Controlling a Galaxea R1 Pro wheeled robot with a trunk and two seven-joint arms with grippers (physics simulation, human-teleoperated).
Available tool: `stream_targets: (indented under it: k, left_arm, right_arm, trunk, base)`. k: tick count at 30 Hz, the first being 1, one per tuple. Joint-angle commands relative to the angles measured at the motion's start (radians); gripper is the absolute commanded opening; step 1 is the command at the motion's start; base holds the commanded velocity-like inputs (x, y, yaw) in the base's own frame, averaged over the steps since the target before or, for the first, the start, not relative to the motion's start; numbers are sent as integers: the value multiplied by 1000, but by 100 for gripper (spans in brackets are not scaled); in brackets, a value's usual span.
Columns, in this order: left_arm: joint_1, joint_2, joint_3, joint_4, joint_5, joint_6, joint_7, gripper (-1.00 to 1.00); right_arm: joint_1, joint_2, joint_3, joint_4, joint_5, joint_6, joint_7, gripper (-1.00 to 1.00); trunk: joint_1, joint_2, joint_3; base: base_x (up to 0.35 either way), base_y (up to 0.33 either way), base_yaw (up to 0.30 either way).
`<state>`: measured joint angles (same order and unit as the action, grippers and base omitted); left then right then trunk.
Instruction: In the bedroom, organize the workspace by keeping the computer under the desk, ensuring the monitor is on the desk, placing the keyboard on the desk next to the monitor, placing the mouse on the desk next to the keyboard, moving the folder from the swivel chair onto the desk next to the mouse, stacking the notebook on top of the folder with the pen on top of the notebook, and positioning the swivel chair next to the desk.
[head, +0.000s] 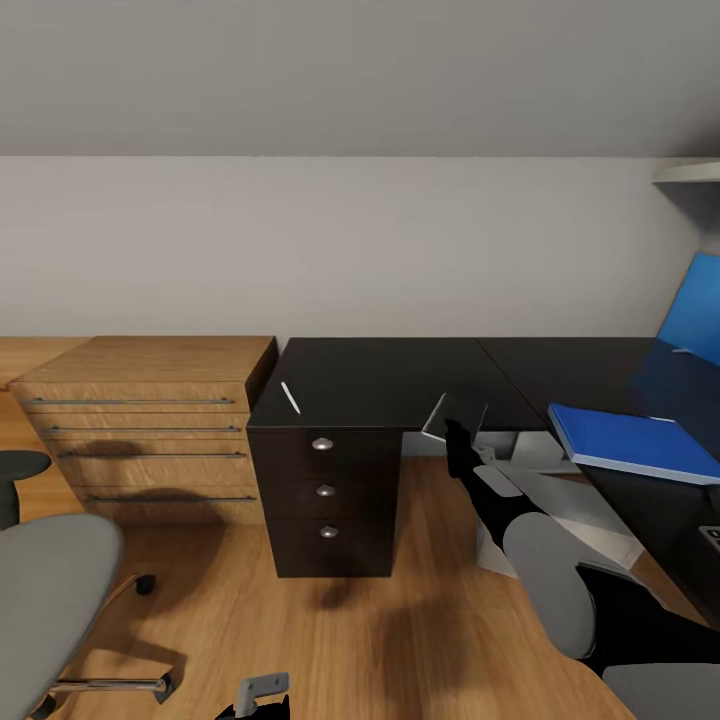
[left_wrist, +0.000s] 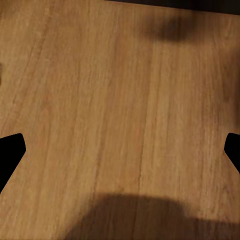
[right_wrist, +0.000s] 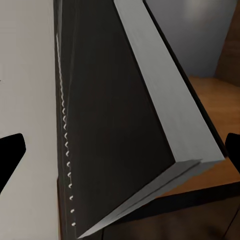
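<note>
The black desk (head: 400, 385) has its drawer unit (head: 325, 490) in front of me. A whitish pen (head: 290, 397) lies on the desk's left end. The blue folder (head: 635, 440) lies flat on the right wing. The grey notebook (head: 455, 415) hangs tilted at the desk's front edge, right at my right gripper (head: 460, 445). In the right wrist view the notebook (right_wrist: 125, 130) sits between the fingertips of that gripper (right_wrist: 120, 155), which stand wide apart. My left gripper (left_wrist: 120, 155) is open over bare floor. The swivel chair (head: 50, 590) is at the lower left. Monitor and keyboard are partly in view at the right edge; the mouse is out of view.
A light wood cabinet (head: 150, 420) with long metal handles stands left of the desk. The blue monitor rises at the far right under a shelf (head: 690, 172). Pale grey shapes (head: 540, 452) show under the desk behind my right arm. Wood floor (head: 350, 630) lies ahead.
</note>
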<state>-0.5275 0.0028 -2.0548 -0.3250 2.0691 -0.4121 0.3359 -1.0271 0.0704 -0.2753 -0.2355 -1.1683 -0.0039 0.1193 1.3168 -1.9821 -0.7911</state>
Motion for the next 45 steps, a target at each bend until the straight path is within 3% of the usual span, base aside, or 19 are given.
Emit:
stream_targets:
  k: [1, 8, 9, 29, 45]
  left_arm:
    - [-2, 0, -8, -3, 5, -6, 6, 100]
    - [-2, 0, -8, -3, 5, -5, 6, 100]
    - [-2, 0, -8, -3, 5, -5, 6, 100]
    - [-2, 0, -8, -3, 5, -6, 6, 100]
    - [-2, 0, -8, -3, 5, -5, 7, 100]
  right_arm:
    - [-1, 0, -1, 1, -10, -1, 4, 100]
    - [-1, -1, -1, 1, -9, -2, 5, 100]
    - [-1, -1, -1, 1, -9, -2, 5, -100]
    - [-1, -1, -1, 0, -8, -2, 6, -100]
    - [-1, -8, -1, -16, -7, -2, 55, -100]
  trunk:
    - [0, 0, -1]
    - [0, 0, -1]
    - [0, 0, -1]
    - [0, 0, -1]
    - [-61, 112, 49]
  base:
    - [0, 0, 0]
    - [0, 0, 0]
    - [0, 0, 0]
    - [0, 0, 0]
    - [0, 0, 0]
